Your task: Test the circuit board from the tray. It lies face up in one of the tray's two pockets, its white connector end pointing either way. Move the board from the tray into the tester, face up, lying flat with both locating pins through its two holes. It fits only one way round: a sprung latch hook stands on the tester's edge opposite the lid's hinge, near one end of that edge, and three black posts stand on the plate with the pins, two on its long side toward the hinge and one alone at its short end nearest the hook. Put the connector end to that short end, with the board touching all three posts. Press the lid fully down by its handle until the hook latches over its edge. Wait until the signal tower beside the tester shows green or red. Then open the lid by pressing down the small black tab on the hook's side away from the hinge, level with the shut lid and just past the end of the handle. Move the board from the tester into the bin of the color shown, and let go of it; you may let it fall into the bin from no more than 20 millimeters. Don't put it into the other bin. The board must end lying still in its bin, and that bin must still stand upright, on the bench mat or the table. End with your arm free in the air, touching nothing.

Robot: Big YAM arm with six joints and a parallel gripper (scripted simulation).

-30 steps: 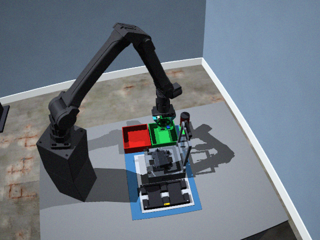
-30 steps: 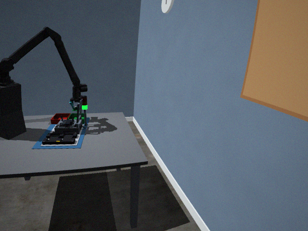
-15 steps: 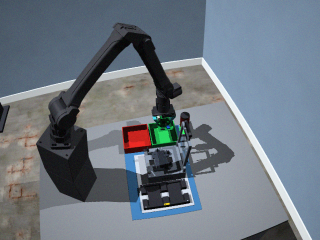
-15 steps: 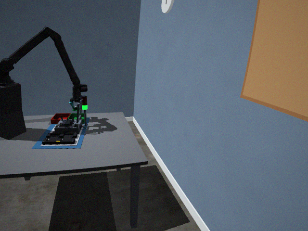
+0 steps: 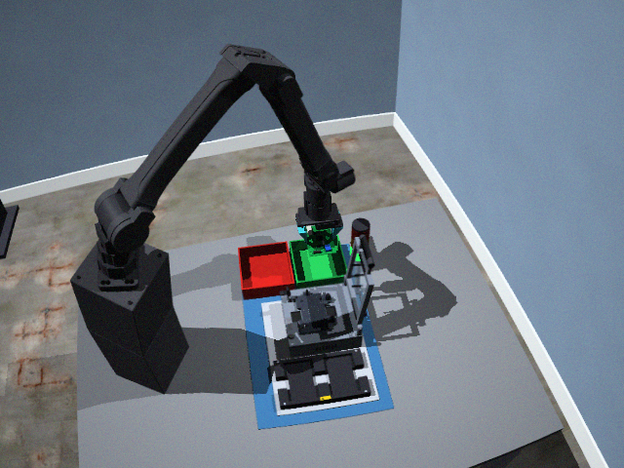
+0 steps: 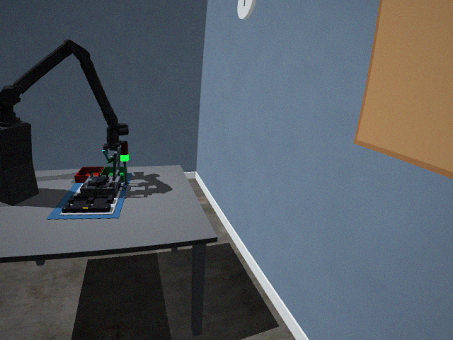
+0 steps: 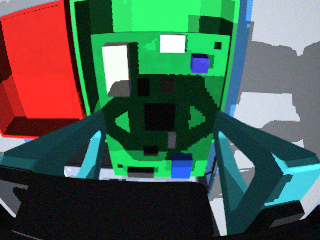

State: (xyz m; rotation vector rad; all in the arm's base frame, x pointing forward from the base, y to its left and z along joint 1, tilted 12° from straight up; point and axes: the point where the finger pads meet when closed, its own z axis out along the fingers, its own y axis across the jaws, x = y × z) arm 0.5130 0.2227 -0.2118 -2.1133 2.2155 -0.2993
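Grey bench (image 5: 453, 352) carries everything; my arm (image 5: 201, 115) rises from its black pedestal (image 5: 151, 352) at the bench's left side and reaches over to the bins. Blue bench mat (image 5: 261, 403) holds the black tray (image 5: 322, 387) nearest the camera in the top view, both pockets showing dark. Behind the tray sits the tester (image 5: 312, 317), lid (image 5: 360, 282) standing up on its right side. Red bin (image 5: 265, 269) and green bin (image 5: 320, 261) stand side by side beyond the tester, walls touching. Signal tower (image 6: 124, 157) beside the tester glows green. My gripper (image 7: 159, 118) hangs over the green bin, teal fingers set wide and clamped on the long edges of the circuit board (image 7: 160, 94). Board is face up, level, white connector (image 7: 115, 62) toward the red-bin side in the wrist view
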